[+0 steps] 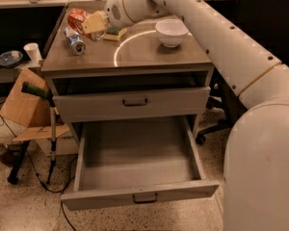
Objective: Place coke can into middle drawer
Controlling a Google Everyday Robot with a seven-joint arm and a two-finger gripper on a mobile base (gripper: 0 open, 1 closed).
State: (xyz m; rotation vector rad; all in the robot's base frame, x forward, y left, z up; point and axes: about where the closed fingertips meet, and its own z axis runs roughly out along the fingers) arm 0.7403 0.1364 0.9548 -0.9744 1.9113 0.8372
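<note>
The coke can (76, 17), red with white markings, is tilted at the back left of the cabinet top, held in my gripper (90, 22). The beige fingers (97, 21) are closed on its right side, well above the tabletop. The arm reaches in from the right across the cabinet. The middle drawer (139, 195) is pulled fully out below, and its grey inside is bare. The matching upper drawer front (132, 102) is shut.
A silver-and-blue can (75, 41) lies just below the gripper. A green-and-yellow sponge (116, 32) and a white bowl (171, 32) sit on the cabinet top (149, 54). A cardboard box (21, 105) and a crutch (50, 124) stand left of the cabinet.
</note>
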